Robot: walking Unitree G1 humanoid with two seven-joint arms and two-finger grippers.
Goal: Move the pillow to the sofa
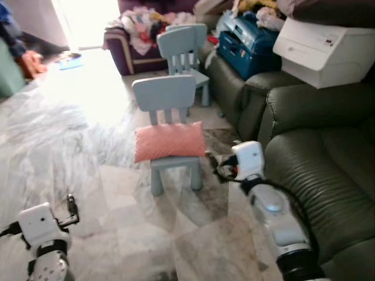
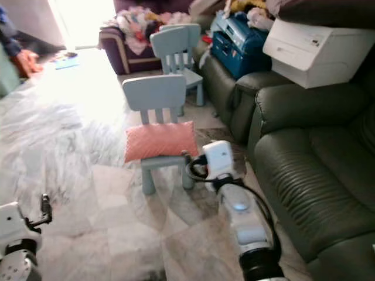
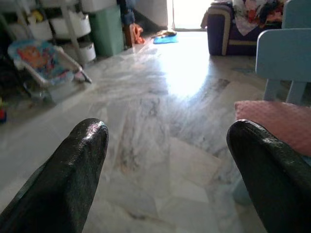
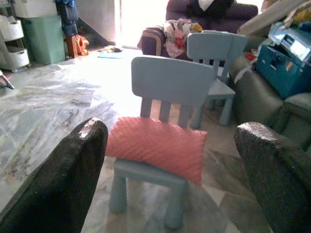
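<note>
Both pairs of fingers are spread wide with nothing between them: we see the right gripper (image 4: 170,170) gaping toward the pink pillow (image 4: 156,147), its black fingers (image 4: 63,179) apart and short of it, and the left gripper (image 3: 167,174) open too, held low over the floor. The pillow lies across the seat of a small pale-blue chair (image 1: 165,96), leaning against the chair's slatted back and overhanging the seat on both sides. The right arm (image 1: 266,199) reaches forward just beside the chair's right side, between it and the dark green leather sofa (image 1: 319,158), whose ribbed seat cushion lies near us on the right. A second blue chair (image 1: 181,44) stands behind the first. Farther along the sofa sit a white printer (image 1: 322,50) and a blue case (image 1: 249,41); we can make out markings on the printer but cannot read them. The floor (image 1: 70,134) is glossy grey-veined marble tile, washed out by bright light from a doorway (image 1: 88,20) at the far end, beside a purple couch (image 1: 135,50) piled with clothes. The left wrist view shows a baby bouncer (image 3: 41,60), a green bin (image 3: 107,29) and white storage drawers (image 3: 68,26) along the wall.
</note>
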